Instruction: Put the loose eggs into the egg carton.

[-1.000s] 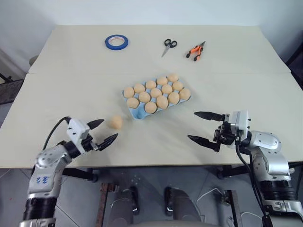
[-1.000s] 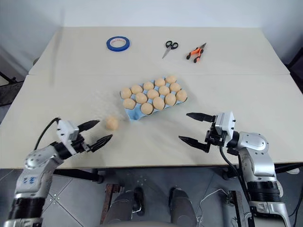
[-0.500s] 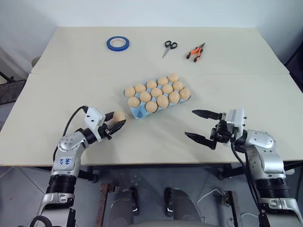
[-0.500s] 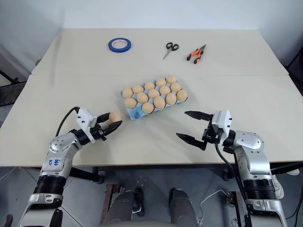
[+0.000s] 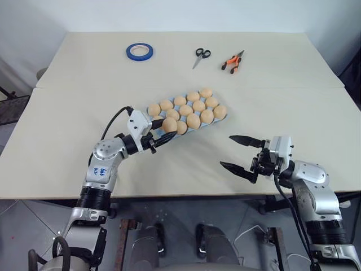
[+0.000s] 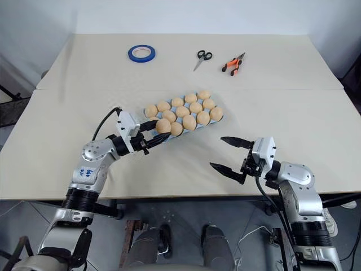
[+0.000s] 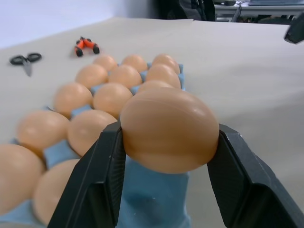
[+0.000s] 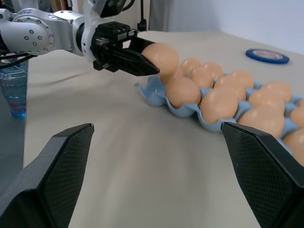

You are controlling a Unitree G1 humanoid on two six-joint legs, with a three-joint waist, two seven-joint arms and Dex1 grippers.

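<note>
Holding one loose egg (image 7: 168, 130) between the two black fingers of my left gripper (image 5: 167, 129), I have it just above the near left corner of the egg carton (image 8: 154, 92), over the last bare blue cup there. Both fingers press against the egg's sides, as the left wrist view shows plainly. Every other cup of the light blue tray carries an egg, three rows running away toward the far right. My right gripper (image 5: 241, 153) hangs over the table (image 5: 67, 130) to the right of the carton, well apart from it, its jaws spread wide with nothing between them. At the far side of the table lie a blue tape roll (image 5: 139, 51), scissors (image 5: 200, 55) and orange-handled pliers (image 5: 233, 60).
</note>
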